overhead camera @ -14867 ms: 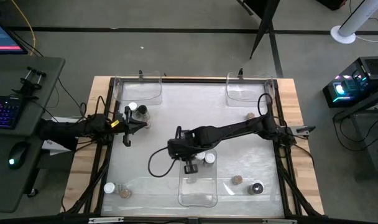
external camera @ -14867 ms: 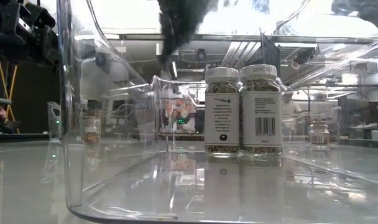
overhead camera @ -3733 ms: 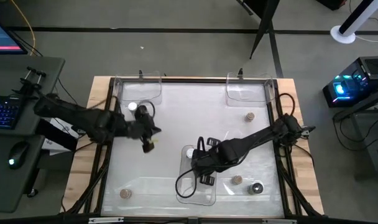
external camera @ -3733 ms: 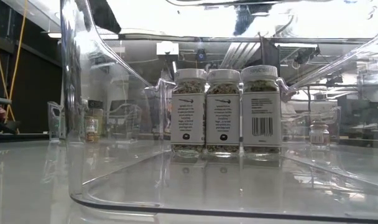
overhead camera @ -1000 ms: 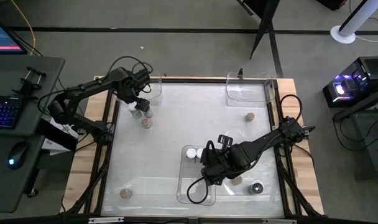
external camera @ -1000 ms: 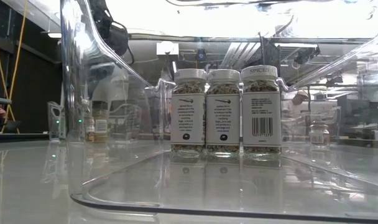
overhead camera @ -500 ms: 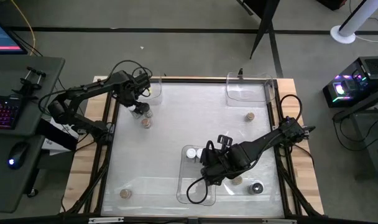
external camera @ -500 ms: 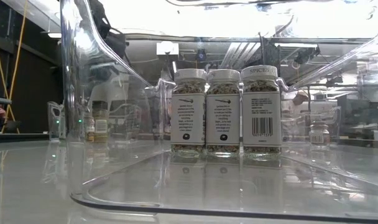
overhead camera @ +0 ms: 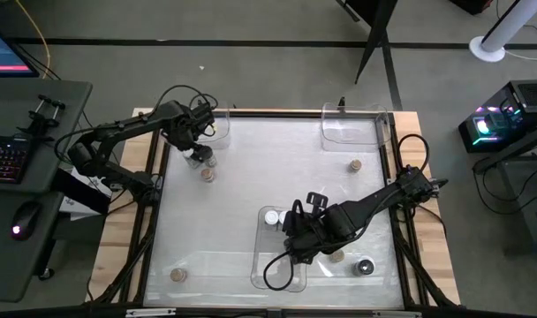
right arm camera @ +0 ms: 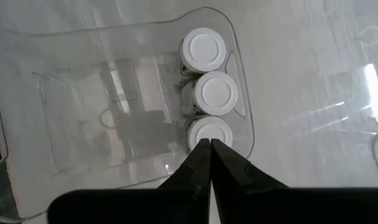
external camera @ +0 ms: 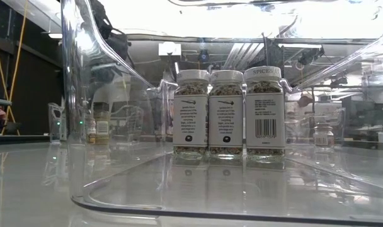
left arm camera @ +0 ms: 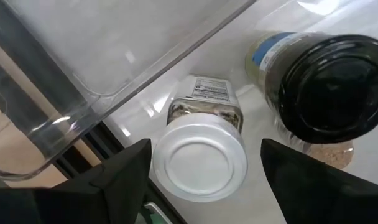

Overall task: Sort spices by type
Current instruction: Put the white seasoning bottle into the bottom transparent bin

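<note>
Three white-capped spices (right arm camera: pixel 204 93) stand upright in a row in the clear near tray (overhead camera: pixel 282 265), also seen in the low view (external camera: pixel 226 113). My right gripper (right arm camera: pixel 209 149) hangs shut above the row's near end. At the far left, my left gripper (left arm camera: pixel 206 168) points down, open, one finger on each side of a white-capped jar (left arm camera: pixel 204 158) standing on the table (overhead camera: pixel 196 156). I cannot tell whether a finger touches its cap. A black-capped jar (left arm camera: pixel 329 87) and a tan-capped jar (overhead camera: pixel 207 174) stand close beside it.
A clear tray (overhead camera: pixel 198 125) lies just beyond my left gripper, and another (overhead camera: pixel 352 124) at the far right. Loose tan-capped jars stand at the right (overhead camera: pixel 354 164), near right (overhead camera: pixel 337 256) and near left (overhead camera: pixel 177 275). A dark-capped jar (overhead camera: pixel 366 267) stands near right.
My left gripper has moved across and down, and opened, over the jars at the far left. The near tray has gained a third white-capped jar.
</note>
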